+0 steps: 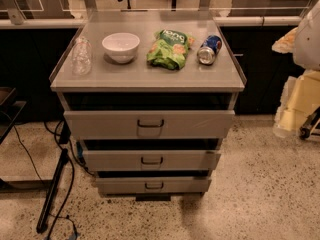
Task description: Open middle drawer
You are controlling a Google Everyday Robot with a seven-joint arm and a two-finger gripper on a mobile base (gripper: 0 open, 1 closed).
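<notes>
Camera view shows my right gripper at the right edge, but I cannot tell its state; the middle drawer (112,160) sits between top drawer (100,124) and bottom drawer (120,185), pulls stacked close, so a reach may hook the wrong one or slip off its small handle (151,160)

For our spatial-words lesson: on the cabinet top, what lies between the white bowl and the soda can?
The green chip bag lies between the white bowl and the soda can, shown in the camera view. The claw is in view at the right edge.
</notes>
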